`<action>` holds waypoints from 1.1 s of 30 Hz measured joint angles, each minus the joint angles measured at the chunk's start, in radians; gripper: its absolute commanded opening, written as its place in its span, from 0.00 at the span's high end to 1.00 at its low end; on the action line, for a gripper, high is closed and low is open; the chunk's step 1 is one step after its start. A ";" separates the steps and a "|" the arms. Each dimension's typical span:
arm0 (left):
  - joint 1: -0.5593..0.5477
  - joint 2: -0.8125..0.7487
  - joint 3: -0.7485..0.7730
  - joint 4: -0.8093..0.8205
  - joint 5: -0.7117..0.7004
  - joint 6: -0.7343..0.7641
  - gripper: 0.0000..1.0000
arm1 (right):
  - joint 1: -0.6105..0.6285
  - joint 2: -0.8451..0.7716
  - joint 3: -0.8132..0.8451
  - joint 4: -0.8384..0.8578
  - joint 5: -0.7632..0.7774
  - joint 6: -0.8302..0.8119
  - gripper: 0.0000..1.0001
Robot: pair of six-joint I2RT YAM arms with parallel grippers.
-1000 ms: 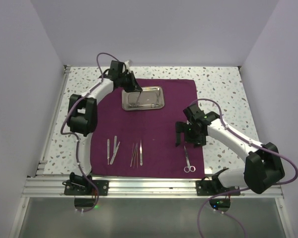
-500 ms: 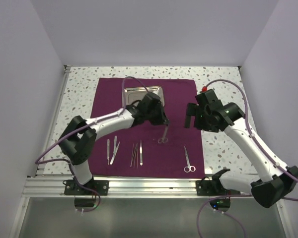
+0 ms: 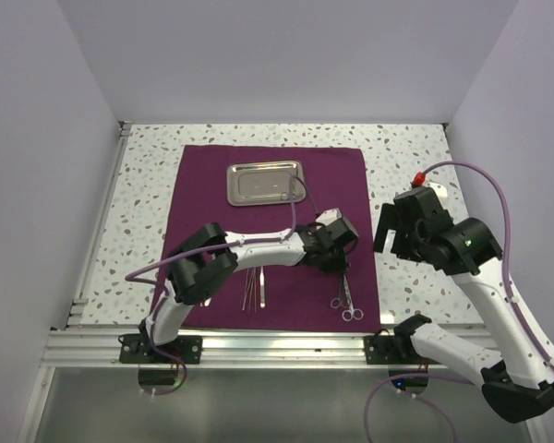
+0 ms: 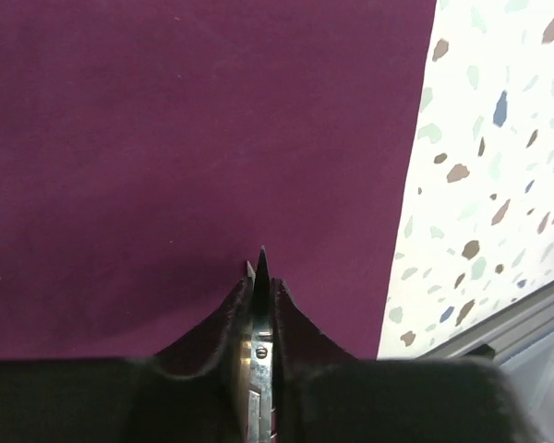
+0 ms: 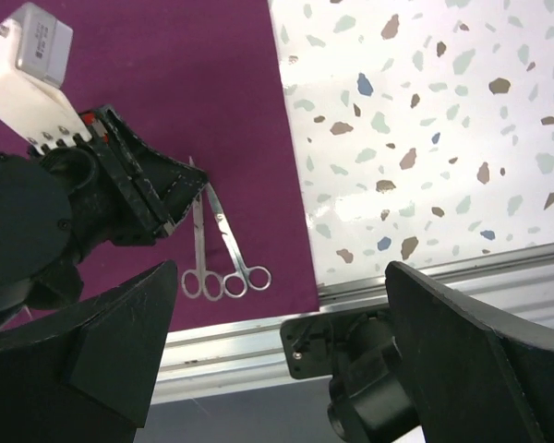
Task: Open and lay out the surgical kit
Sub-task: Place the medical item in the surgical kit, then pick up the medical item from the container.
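The left gripper (image 4: 261, 292) is pinched shut on a clamp (image 5: 197, 242), its pads pressed to either side of the steel near the pivot screw, with the pointed tip poking out just past them. Half a second ago it hung over the middle of the cloth (image 3: 203, 185) with the clamp dangling. Now the arm has stretched down to the cloth's near right corner and the clamp's rings lie on the fabric. It sits just beside a second clamp (image 5: 227, 236), which has not moved. The two lie almost parallel, rings toward the near edge, the second angled slightly away.

Further left along the near part of the cloth, the tweezers (image 3: 256, 288) rest where they were, partly under the outstretched arm. The tray (image 3: 229, 183) stays at the far end of the cloth, well apart from the gripper that was over it a second ago.

The right gripper (image 5: 282, 272) hangs with its fingers spread wide, holding nothing. It has drawn back to the right and now sits high over the speckled table (image 5: 425, 111), off the cloth edge.
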 measured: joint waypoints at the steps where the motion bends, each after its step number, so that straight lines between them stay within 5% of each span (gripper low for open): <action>1: -0.005 0.013 0.020 -0.019 0.000 -0.005 0.54 | 0.000 -0.008 -0.009 -0.004 0.002 -0.001 0.02; 5: -0.010 0.014 0.055 -0.066 -0.003 -0.002 0.36 | 0.000 -0.012 -0.042 -0.016 0.010 -0.002 0.02; 12: 0.053 -0.009 0.201 -0.200 -0.038 0.138 0.37 | 0.000 0.002 -0.059 -0.017 0.020 0.000 0.02; 18: 0.259 0.008 0.390 -0.252 -0.113 0.394 0.42 | 0.000 0.053 -0.058 -0.004 0.020 0.001 0.02; 24: 0.438 0.222 0.637 -0.245 -0.180 0.648 0.40 | 0.000 0.127 -0.038 0.010 0.020 -0.002 0.02; 33: 0.511 0.464 0.755 -0.196 -0.119 0.858 0.37 | -0.003 0.228 -0.021 0.021 0.019 -0.005 0.02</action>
